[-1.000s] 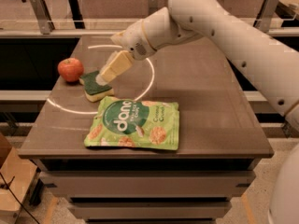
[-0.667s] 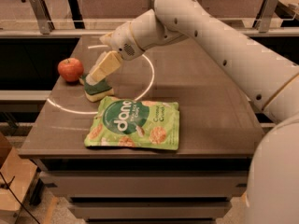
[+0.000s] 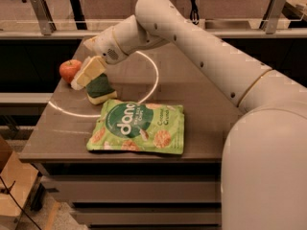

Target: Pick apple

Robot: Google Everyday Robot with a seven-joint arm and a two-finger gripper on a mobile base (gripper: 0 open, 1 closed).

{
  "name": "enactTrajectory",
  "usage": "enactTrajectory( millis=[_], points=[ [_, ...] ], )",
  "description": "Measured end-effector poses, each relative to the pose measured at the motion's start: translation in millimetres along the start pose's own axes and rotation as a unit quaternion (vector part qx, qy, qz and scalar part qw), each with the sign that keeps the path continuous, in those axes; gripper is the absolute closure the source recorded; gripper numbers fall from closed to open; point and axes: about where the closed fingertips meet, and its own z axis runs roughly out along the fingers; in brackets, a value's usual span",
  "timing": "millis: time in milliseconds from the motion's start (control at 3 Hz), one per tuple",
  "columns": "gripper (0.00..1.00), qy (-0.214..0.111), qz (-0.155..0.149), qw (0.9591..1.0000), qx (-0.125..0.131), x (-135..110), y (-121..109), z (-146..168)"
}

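I have the gripper [image 3: 85, 75] low over the far left part of the table [image 3: 206, 104], angled down and outward from the wrist; it is spread wide; nothing appears to be held. The apple [image 3: 70, 70] sits upright on the table just beyond the gripper's tip, on the side away from the arm, close enough that the two seem almost to meet. The green sponge [image 3: 100, 90] lies just beside the gripper on the nearer side, and the green snack bag [image 3: 138, 128] lies flat further toward me from it.

I judge the step in hand to be the final approach; the task is not yet done. To do it well I would keep the gripper spread wide while advancing, centre it on the apple's widest part, and come in slowly; a round fruit rolls off at a nudge; I would also keep clear of the sponge.
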Motion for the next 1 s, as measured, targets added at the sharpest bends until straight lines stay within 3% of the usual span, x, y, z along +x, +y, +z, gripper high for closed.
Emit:
enactTrajectory(
  millis=[1000],
  points=[
    [0.00,-0.003,0.008,0.9996,-0.026,1.7,-11.4,57.3]
  ],
)
